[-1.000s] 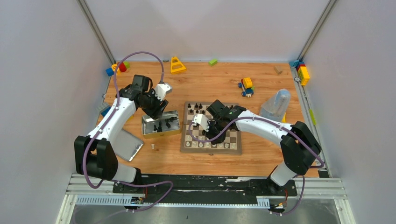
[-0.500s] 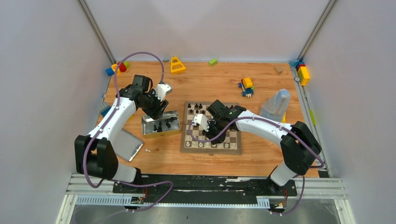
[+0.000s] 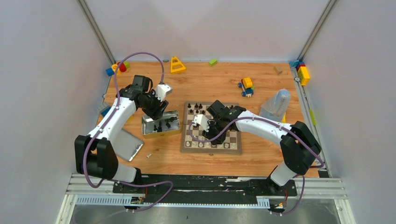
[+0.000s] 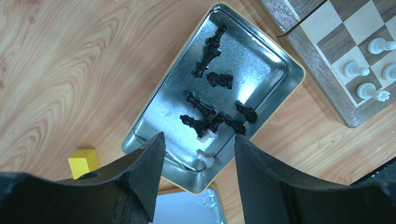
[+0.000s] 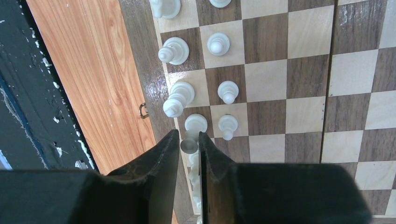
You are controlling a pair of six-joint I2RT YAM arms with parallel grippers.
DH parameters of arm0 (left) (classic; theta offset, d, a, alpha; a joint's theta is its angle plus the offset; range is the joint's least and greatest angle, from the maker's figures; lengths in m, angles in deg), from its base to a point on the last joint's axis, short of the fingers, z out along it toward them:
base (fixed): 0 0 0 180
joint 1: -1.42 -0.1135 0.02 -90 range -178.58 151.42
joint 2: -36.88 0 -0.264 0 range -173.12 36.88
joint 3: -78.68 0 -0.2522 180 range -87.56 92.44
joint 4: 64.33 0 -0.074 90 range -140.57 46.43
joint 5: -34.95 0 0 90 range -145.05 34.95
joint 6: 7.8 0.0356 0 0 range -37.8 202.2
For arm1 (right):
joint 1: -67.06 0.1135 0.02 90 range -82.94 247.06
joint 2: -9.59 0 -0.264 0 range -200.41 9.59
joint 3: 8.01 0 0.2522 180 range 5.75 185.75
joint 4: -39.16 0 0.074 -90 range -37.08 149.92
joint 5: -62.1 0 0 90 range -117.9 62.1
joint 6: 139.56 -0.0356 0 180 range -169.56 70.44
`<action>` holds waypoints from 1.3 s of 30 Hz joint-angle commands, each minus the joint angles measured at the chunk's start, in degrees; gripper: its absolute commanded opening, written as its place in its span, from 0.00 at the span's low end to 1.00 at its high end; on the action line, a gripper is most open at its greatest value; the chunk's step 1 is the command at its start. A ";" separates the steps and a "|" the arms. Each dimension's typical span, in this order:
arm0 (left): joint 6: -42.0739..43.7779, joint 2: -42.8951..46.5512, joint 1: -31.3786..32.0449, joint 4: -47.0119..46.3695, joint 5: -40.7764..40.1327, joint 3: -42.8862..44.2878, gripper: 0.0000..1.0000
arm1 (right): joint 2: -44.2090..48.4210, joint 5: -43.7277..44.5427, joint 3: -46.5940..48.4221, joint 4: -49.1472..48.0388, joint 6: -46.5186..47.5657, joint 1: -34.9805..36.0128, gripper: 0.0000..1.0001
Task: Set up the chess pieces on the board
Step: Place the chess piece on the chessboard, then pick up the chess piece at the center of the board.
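Pale chess pieces (image 5: 228, 91) stand upright in two rows along the board (image 5: 299, 112) edge.

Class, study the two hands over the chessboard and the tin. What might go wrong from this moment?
1. The right hand closely flanks a white piece in the packed edge row of the board. Opening or lifting carelessly may topple the neighbouring pieces.
2. The left hand hangs open over the tin, where black pieces lie tangled on their sides. A grab may catch two at once or slip off.
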 commanded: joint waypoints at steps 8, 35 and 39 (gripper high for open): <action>-0.23 -0.26 -0.37 0.25 1.01 1.18 0.64 | 3.60 1.73 0.51 -0.42 -0.39 0.37 0.32; 16.34 6.27 0.01 12.42 4.17 -7.71 0.62 | 11.71 -12.06 3.00 -0.60 -3.12 -18.99 0.36; 19.54 8.94 3.46 14.24 1.06 -13.38 0.62 | 12.33 -12.50 1.90 -1.96 -3.50 -21.37 0.36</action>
